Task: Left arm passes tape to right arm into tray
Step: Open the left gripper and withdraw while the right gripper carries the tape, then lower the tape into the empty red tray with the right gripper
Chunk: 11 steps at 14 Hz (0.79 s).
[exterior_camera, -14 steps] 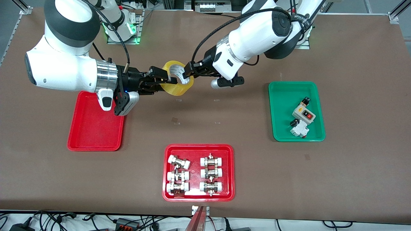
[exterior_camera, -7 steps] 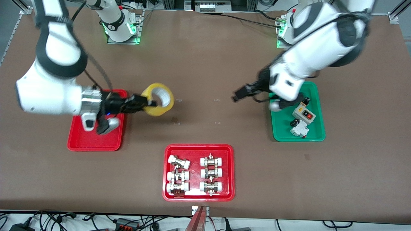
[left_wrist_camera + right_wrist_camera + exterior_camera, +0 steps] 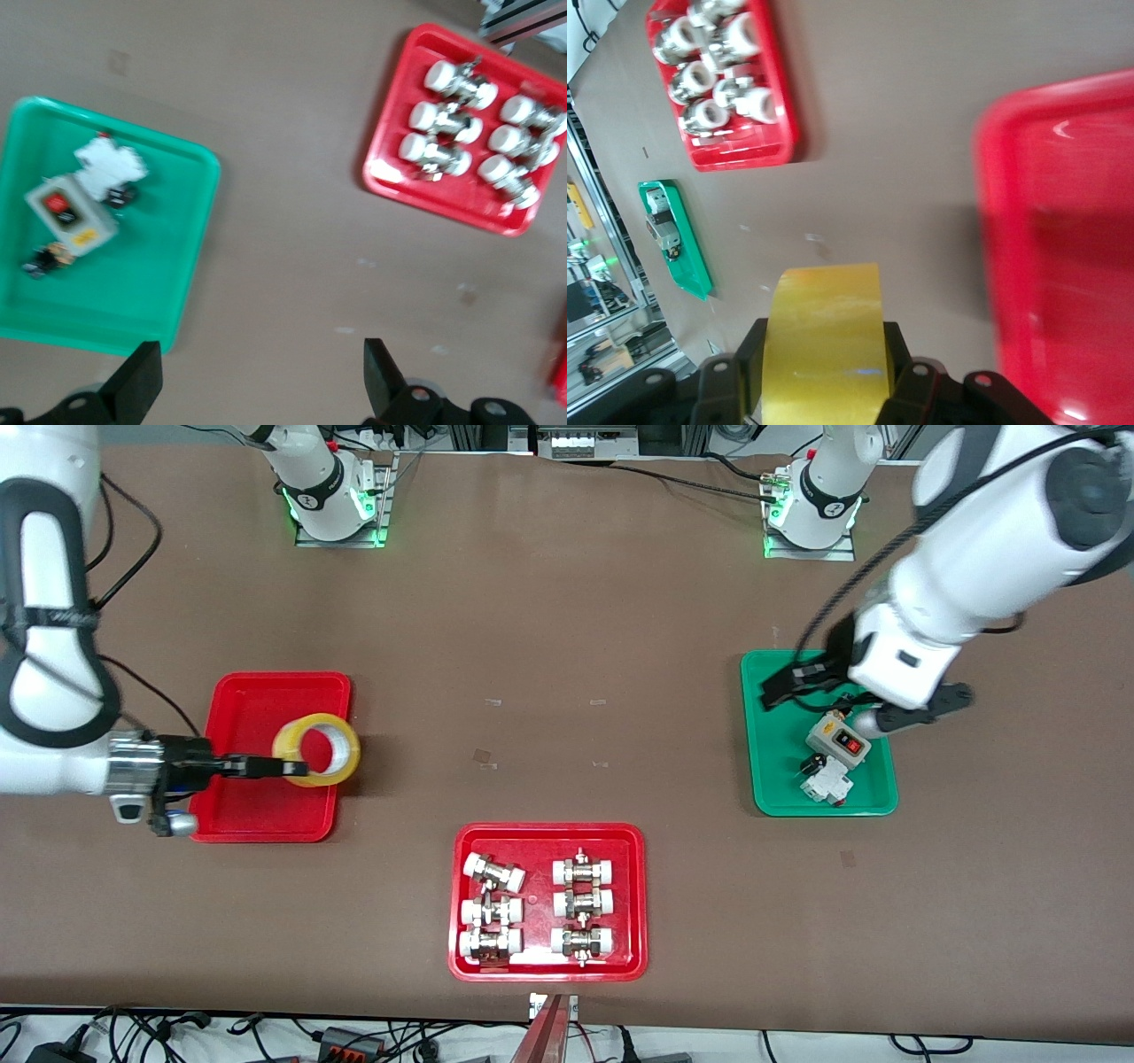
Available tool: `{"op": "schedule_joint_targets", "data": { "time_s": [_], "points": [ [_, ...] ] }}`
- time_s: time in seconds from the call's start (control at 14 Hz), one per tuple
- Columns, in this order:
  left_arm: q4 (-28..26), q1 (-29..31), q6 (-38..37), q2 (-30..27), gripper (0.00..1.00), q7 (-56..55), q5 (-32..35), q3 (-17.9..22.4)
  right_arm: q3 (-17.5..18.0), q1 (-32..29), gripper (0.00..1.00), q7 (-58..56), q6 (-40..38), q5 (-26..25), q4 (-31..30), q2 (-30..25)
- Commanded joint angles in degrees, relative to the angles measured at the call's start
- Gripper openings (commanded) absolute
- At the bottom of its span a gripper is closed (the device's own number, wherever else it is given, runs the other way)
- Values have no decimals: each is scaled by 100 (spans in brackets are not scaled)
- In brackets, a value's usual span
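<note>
Half a second ago the tape (image 3: 316, 750) hung past the tray's edge; now, at the frame's left, the right end effector (image 3: 282, 766), clamped on the roll's rim, has carried it back over the plain red tray (image 3: 266, 691), still off the floor, I'd say, so only the drop remains. Lower centre, the other red tray (image 3: 547, 965) holds six white-capped fittings (image 3: 493, 873). At right, the left end effector (image 3: 784, 688), fingers spread and empty, has withdrawn over the green tray (image 3: 780, 779) with its switch box (image 3: 837, 740).
</note>
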Motion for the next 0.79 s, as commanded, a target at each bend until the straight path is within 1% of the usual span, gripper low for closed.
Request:
{"op": "schedule_joint_targets", "data": {
  "time_s": [0.0, 0.21, 0.43, 0.71],
  "points": [
    [-74, -39, -536, -351, 100, 1147, 386, 563, 115, -553, 38, -732, -423, 6, 63, 316],
    [-83, -197, -758, -623, 100, 2002, 825, 1196, 115, -923, 38, -1321, -451, -3, 63, 580],
    [-83, -251, -811, -896, 100, 2916, 897, 1723, 124, -1117, 38, -1780, -380, 58, 81, 949],
    [-91, -251, -863, -1160, 100, 3611, 1011, 2155, 124, -1205, 39, -1894, -362, 269, 81, 1125]
  ]
}}
